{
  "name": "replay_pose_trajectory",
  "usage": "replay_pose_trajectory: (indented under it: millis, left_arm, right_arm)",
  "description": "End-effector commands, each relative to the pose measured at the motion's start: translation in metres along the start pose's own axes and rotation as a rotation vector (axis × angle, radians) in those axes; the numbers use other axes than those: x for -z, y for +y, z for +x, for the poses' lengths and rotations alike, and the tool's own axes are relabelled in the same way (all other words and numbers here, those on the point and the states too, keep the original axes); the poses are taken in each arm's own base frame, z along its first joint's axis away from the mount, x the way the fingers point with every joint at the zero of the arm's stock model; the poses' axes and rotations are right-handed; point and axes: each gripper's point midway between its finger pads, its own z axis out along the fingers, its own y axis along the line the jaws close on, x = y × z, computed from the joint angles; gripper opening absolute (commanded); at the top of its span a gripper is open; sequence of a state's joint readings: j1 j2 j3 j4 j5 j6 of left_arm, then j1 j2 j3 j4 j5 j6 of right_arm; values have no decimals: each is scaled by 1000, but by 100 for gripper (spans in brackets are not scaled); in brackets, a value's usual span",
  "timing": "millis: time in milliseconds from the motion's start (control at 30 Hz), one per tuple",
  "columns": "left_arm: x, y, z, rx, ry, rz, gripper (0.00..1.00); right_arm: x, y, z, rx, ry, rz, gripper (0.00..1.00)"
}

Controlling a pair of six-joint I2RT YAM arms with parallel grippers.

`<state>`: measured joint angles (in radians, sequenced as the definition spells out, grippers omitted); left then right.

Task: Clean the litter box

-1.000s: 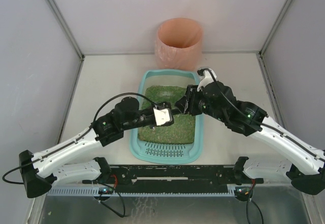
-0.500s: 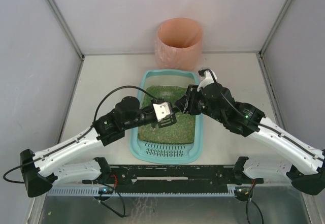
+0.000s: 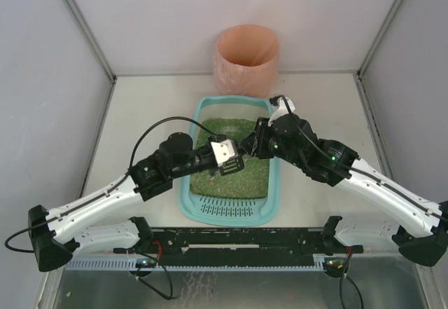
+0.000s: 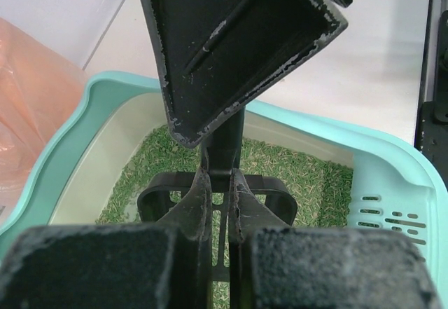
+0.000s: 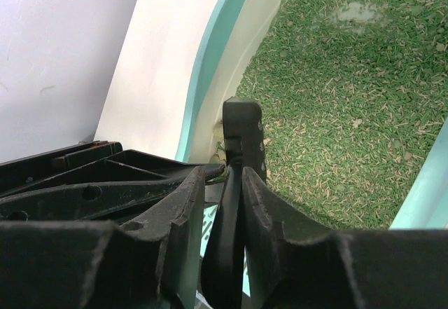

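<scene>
White-shelled arms [image 3: 91, 207] bear black joints [image 3: 157, 169] and looping black cables [image 3: 168, 119].

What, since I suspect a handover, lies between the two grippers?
The black scoop, in both wrist views: the left gripper grips it, the right gripper flanks its handle.

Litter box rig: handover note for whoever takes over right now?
Left gripper: jaws shut on the scoop, near its head.
Right gripper: jaws still closing around the scoop's handle, so only the left arm holds it over the litter box.
Bin: upright behind the box's far end.
Done: scoop is up off the table.
Left: probably let one arm take the scoop, sift the granules, tip the waste into the bin. No waste is visible on the scoop.
</scene>
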<state>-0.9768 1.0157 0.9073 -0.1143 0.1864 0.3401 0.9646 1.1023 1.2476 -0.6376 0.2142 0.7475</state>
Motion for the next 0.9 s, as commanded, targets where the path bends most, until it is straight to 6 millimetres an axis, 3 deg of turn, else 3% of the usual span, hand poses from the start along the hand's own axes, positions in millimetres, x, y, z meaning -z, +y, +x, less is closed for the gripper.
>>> replay_pose_trajectory:
  millis: [0,167,367,467,667,867]
  left_arm:
    - [7,24,-57,3,-149,-78,0]
    - [9,31,-61,33,-167,-97,2]
    - [17,42,-69,73,-187,-149,61]
    - [28,54,-69,99,-178,-225,77]
    - [58,77,-62,294,-133,-367,82]
    - [90,110,-15,607,31,-568,84]
  right_arm:
    - [2,12,0,-44,2,-41,25]
    - [2,6,2,-52,9,-13,15]
    - [4,-11,-12,-85,-78,78,1]
    - [4,-22,-16,-75,-103,141,0]
    - [-9,-27,-14,-9,-89,181,0]
    - [-35,-19,-3,84,-36,147,0]
